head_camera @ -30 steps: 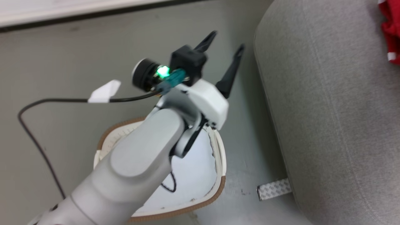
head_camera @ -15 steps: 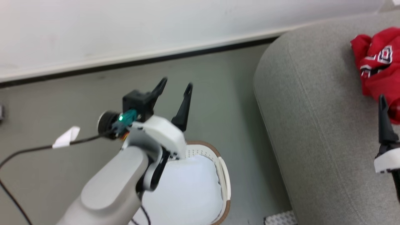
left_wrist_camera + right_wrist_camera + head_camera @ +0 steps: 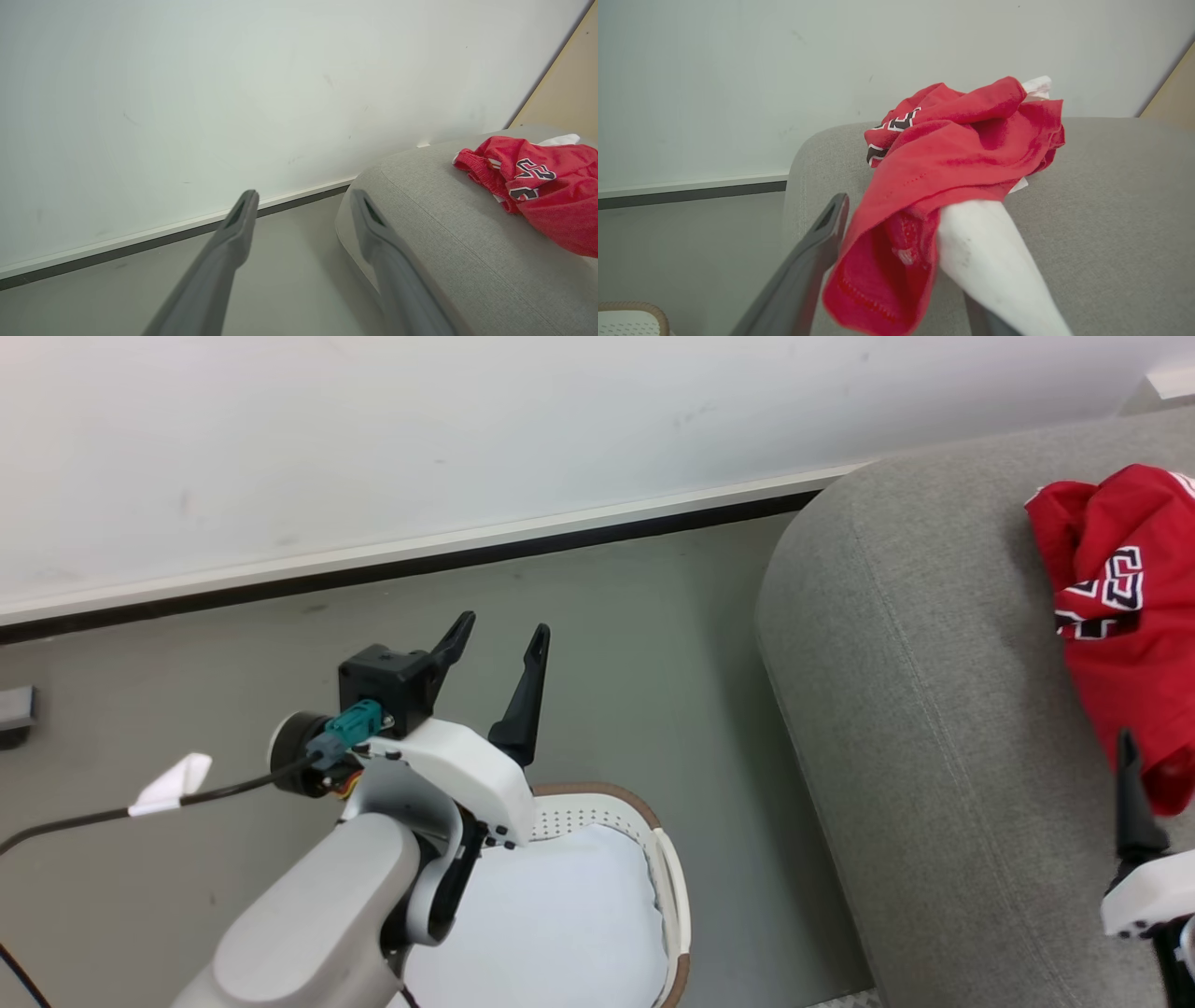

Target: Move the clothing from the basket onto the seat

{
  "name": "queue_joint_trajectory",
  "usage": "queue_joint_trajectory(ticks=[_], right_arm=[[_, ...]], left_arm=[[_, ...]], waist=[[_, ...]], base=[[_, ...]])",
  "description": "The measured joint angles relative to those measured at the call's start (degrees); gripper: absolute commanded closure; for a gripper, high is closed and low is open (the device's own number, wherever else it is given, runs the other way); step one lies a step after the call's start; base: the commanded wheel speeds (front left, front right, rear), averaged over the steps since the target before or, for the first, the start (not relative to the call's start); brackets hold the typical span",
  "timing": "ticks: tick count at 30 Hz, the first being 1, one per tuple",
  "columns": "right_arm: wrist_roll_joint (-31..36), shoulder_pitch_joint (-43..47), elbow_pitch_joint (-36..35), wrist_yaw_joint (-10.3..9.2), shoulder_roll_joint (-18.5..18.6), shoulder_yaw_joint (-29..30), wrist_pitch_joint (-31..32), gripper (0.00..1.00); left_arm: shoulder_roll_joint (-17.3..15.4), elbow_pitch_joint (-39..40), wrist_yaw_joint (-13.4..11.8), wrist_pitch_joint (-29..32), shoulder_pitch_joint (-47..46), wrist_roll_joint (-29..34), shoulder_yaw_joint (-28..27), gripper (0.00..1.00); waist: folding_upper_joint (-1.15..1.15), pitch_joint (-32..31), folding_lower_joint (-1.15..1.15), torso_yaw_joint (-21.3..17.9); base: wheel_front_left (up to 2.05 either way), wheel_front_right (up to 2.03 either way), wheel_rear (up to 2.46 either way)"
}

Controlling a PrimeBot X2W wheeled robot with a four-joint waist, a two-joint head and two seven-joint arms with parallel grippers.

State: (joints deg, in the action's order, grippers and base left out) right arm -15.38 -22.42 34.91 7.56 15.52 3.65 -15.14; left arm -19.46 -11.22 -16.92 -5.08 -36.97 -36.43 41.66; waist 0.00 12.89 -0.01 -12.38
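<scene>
Both wide apart: left pincer [image 3: 501, 625] empty, clothing [image 3: 962, 140] drapes right pincer [image 3: 901, 205].

Even, diffuse light from above is illuminating all views. The seat [image 3: 934, 709] is casting a soft shadow on the floor [image 3: 728, 663]. The basket [image 3: 597, 817] interior is washing out to flat white. In the wrist views, the near fingers [image 3: 224, 261] are rendering slightly soft.
</scene>
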Motion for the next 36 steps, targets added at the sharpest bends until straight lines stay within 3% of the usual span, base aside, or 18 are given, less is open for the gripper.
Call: queue_joint_trajectory(ticks=[12,20,36], right_arm=[[-0.67,1.81,5.68,0.0,-3.41,-0.15,0.0,0.0],[-0.23,4.15,5.8,0.0,-5.02,0.1,0.01,0.0],[4.17,9.94,-1.93,0.0,-6.08,-4.75,0.0,0.0]], left_arm=[[-0.97,1.04,-0.71,0.73,0.7,-0.08,0.31,0.0],[-0.94,1.02,-0.76,0.42,1.77,-0.49,0.49,0.0],[-0.43,-0.57,-0.8,-2.96,7.0,-3.13,-0.08,0.0]], waist=[[0.0,-0.94,0.01,-2.09],[0.0,-2.05,0.01,-2.74],[0.0,-7.19,0.01,-0.74]], base=[[0.0,0.0,0.0],[0.0,0.0,0.0],[0.0,0.0,0.0]])
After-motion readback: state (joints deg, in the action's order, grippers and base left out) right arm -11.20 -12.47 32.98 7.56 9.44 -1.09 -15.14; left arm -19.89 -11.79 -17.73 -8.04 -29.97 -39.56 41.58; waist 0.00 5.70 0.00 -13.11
